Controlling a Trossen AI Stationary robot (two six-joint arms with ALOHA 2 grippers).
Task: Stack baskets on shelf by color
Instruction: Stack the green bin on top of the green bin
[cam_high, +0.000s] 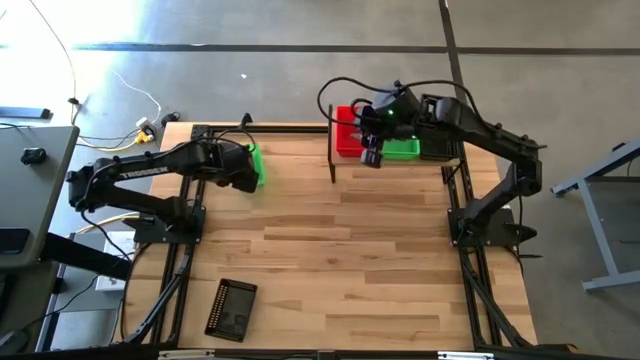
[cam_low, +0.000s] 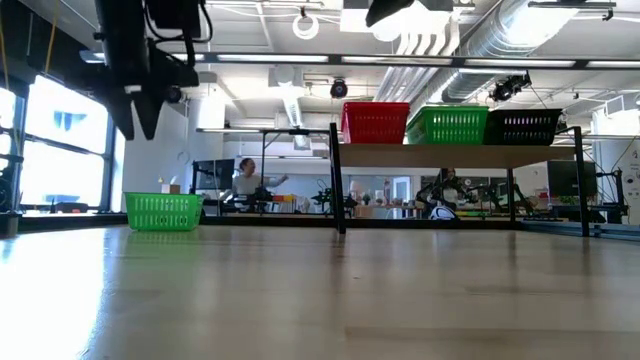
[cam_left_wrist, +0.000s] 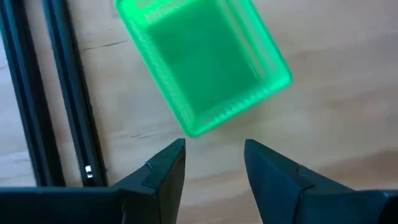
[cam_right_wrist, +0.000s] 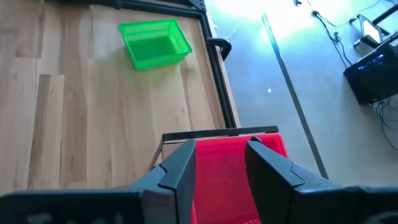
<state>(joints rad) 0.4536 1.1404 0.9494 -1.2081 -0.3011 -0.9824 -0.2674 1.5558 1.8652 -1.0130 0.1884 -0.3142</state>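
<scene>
On the table's far left a bright green basket (cam_high: 257, 164) (cam_left_wrist: 202, 62) (cam_low: 163, 211) stands upright on its base. My left gripper (cam_left_wrist: 214, 155) (cam_high: 245, 172) hangs open over the table just beside it, pointing steeply down, touching nothing. The shelf (cam_low: 450, 155) at the far right carries a red basket (cam_low: 375, 122) (cam_right_wrist: 221, 180), a green basket (cam_low: 447, 125) and a black basket (cam_low: 522, 127) in a row. My right gripper (cam_right_wrist: 221, 162) (cam_high: 372, 152) is open, above the red basket and clear of it. Another black basket (cam_high: 232, 308) lies on the table near the front left.
Black frame rails (cam_left_wrist: 56, 93) run along the table's left edge close to the green basket, and another rail (cam_high: 470, 260) runs along the right. The shelf's thin black posts (cam_high: 332, 160) stand at its corners. Bare wood (cam_high: 340, 260) fills the table's middle and front.
</scene>
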